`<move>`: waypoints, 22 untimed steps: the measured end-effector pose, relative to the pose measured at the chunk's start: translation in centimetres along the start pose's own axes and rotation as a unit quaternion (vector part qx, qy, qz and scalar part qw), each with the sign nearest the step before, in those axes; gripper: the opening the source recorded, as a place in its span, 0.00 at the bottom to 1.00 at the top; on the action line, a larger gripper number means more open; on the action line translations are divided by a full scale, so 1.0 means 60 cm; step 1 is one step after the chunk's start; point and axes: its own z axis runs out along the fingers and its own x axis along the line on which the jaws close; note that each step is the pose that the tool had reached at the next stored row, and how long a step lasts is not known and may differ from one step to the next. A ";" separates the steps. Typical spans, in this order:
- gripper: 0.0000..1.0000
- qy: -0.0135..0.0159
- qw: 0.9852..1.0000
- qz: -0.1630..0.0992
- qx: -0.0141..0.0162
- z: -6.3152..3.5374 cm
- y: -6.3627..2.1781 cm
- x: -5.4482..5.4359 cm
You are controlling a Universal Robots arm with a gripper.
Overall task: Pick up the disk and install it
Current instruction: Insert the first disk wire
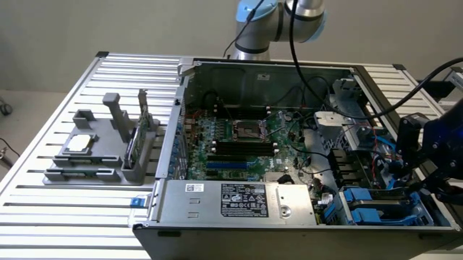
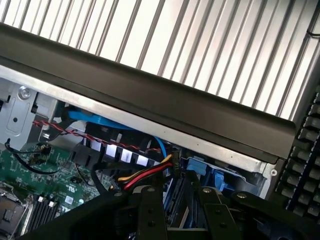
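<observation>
The slatted metal desk [image 1: 87,216] carries an open computer case [image 1: 261,70], which takes up its middle and the exterior view's right side, reaching the near edge. The arm [image 1: 275,21] rises at the desk's far edge. Its dark wrist end [image 1: 441,141] hangs over the case's near corner on the exterior view's right, tilted down into the drive bay, where blue carriers [image 1: 369,208] sit. A grey power supply [image 1: 239,200] lies along the case's near wall, with the green motherboard [image 1: 239,135] behind it. A grey holder [image 1: 79,176] stands towards the desk's edge on the exterior view's left.

In the wrist view the two black fingers [image 2: 150,215] reach down into the bay, beside yellow, red and black cables [image 2: 150,174]. The jaws are open, with the bay seen between them.

On the holder lie a small silver chip [image 1: 78,143] and an upright card [image 1: 142,127].
</observation>
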 end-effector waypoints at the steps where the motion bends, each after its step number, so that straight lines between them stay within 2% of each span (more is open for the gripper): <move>1: 0.32 0.002 1.000 0.000 -0.001 0.001 0.000 -0.001; 4: 0.32 0.010 1.000 0.002 -0.003 0.002 0.000 -0.003; 6: 0.32 0.014 1.000 0.003 -0.005 0.003 0.000 -0.005; 10: 0.32 0.020 1.000 0.004 -0.007 0.005 0.000 -0.011; 15: 0.32 0.028 1.000 0.007 -0.009 0.006 0.000 -0.014; 22: 0.32 0.033 0.999 0.012 -0.009 0.006 -0.002 -0.021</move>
